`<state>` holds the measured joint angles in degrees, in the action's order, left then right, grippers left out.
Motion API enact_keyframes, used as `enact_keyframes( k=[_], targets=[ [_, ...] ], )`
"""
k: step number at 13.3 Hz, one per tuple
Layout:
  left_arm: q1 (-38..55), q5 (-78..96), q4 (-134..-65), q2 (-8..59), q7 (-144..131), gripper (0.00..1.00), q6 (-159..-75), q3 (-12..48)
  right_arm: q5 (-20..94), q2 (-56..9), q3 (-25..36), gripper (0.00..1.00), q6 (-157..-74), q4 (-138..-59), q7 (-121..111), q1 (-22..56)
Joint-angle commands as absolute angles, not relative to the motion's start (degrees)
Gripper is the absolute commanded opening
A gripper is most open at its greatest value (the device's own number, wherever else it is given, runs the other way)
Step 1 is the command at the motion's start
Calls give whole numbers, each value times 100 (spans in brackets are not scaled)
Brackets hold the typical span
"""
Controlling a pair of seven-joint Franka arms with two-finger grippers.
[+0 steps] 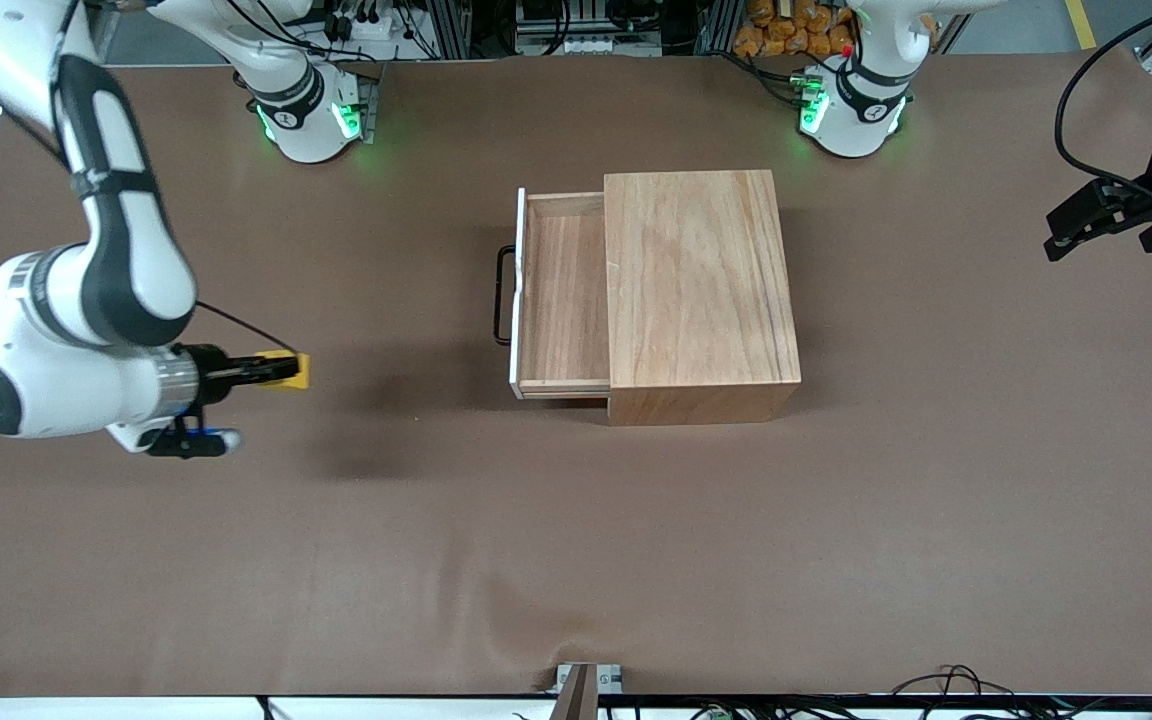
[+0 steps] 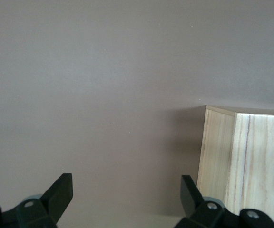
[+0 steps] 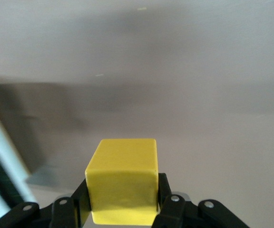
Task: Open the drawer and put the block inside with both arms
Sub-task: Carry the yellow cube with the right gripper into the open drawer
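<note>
The drawer point(image 1: 561, 300) stands pulled out of the wooden box point(image 1: 701, 290) toward the right arm's end of the table. Its white front panel point(image 1: 518, 290) and black wire handle point(image 1: 503, 295) show, and its tray is empty. My right gripper point(image 1: 276, 370) is shut on the yellow block point(image 1: 300, 370) and holds it above the table mat, apart from the handle. In the right wrist view the block point(image 3: 122, 183) sits between the fingers. My left gripper point(image 1: 1058, 232) is open and empty over the left arm's end of the table. Its fingers point(image 2: 61, 192) stand wide apart, with the box's corner point(image 2: 241, 161) beside them.
The brown mat point(image 1: 576, 560) covers the table. The arms' green-lit bases point(image 1: 306, 115) point(image 1: 851, 110) stand along the edge farthest from the front camera. A black cable point(image 1: 1086, 100) loops near the left arm. A small bracket point(image 1: 581, 685) sits at the nearest edge.
</note>
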<state>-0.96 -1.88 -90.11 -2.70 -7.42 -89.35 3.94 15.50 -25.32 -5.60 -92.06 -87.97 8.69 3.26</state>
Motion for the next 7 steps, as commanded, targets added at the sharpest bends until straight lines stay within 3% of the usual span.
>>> enact_keyframes(
  k=[1, 4, 7],
  targets=[
    [-526, -202, -9009, -272, -703, 100, -8965, 754, 1713, -2496, -1332, 0, -9026, -8342, 2508, 545],
    [-571, -193, -9097, -281, -694, 100, -8938, 800, 1705, -2505, -2204, 0, -9271, -8297, 3592, 589],
    [-545, -193, -9088, -273, -694, 100, -8965, 791, 1582, -2601, -2452, 0, -9983, -8385, 4225, 1061]
  ],
)
